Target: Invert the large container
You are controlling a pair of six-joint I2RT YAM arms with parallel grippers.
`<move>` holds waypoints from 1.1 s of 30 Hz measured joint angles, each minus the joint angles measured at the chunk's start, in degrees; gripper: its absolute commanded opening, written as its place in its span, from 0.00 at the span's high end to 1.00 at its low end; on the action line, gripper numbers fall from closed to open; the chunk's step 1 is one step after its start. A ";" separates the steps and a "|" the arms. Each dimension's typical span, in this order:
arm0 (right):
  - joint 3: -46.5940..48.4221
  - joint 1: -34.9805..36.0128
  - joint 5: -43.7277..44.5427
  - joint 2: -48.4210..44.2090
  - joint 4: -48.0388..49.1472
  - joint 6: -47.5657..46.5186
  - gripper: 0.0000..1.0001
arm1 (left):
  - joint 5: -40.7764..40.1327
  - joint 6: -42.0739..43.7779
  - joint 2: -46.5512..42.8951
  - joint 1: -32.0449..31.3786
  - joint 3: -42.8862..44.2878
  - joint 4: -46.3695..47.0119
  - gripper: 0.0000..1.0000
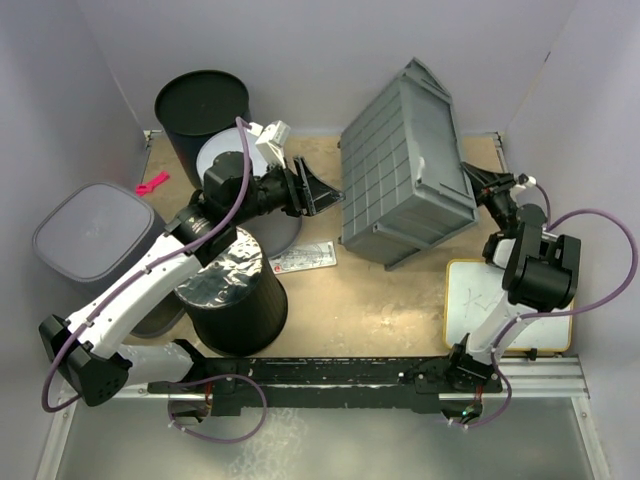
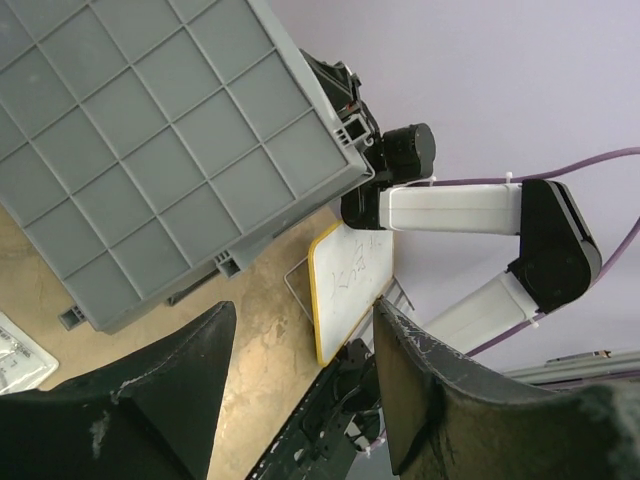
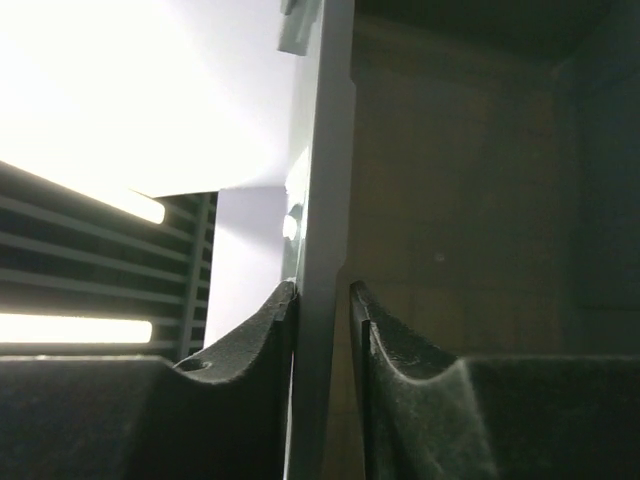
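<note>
Grey container (image 1: 405, 165) upper centre-right of frame, tilted on edge on bench (image 1: 380, 290), ribbed underside showing; right jaws opening around its right wall; left jaws released, empty, just left of it.

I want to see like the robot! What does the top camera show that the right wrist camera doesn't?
Only the top camera: the left gripper, which is open, a tall black bucket and a whiteboard. Only the right wrist camera: up close, two fingers on either side of one thin wall. Both: the tipped grey bin and the right gripper at its edge.
</note>
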 measured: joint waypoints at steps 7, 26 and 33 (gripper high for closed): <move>-0.85 -2.78 -4.17 2.29 1.33 -0.11 0.45 | 0.55 -0.33 0.85 0.00 0.00 0.68 0.45; 6.08 -2.97 -7.56 -11.63 -38.29 -33.81 0.13 | 1.22 -0.48 1.42 -0.04 0.00 1.14 0.45; 17.16 -3.26 4.48 -15.61 -76.08 -63.41 0.10 | 1.22 -0.46 1.38 -0.11 0.00 1.09 0.46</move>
